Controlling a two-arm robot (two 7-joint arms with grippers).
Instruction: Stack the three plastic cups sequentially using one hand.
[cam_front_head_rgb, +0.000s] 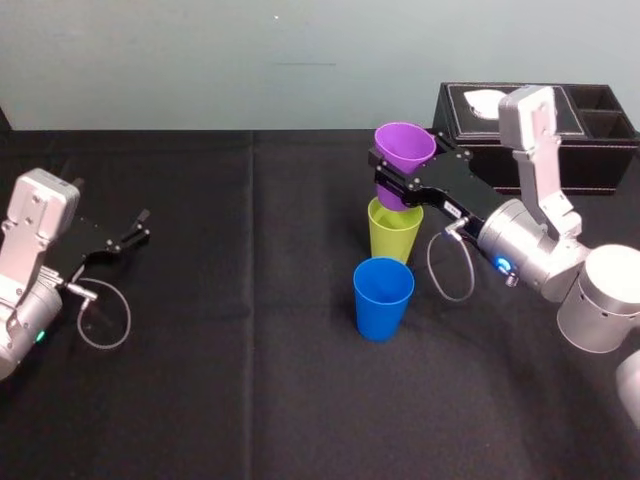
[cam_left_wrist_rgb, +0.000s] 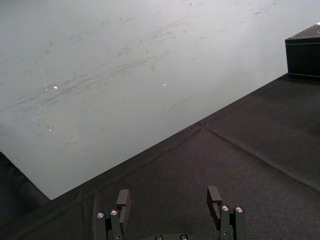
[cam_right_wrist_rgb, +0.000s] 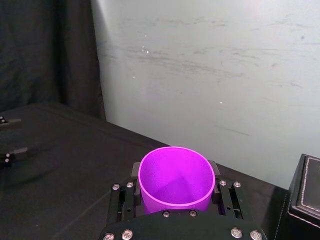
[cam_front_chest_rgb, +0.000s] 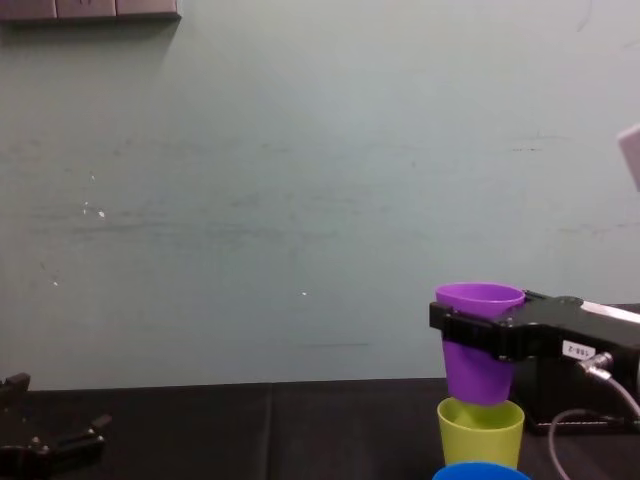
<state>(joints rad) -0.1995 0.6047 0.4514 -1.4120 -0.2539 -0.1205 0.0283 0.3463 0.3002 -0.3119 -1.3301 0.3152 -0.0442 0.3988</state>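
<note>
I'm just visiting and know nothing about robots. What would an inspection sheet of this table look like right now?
Surface: table under a black cloth, seams showing.
Job's things: purple cup held over the yellow-green cup, its base about at that rim; blue cup upright alone, nearer the robot.
Clutter: black box at the table's far right, something white in one compartment.
Grippers: right gripper shut on the purple cup; left gripper open, parked low at the left.
Cables: left cable loop and right cable loop, one by each wrist.
Surroundings: pale scuffed wall behind.
</note>
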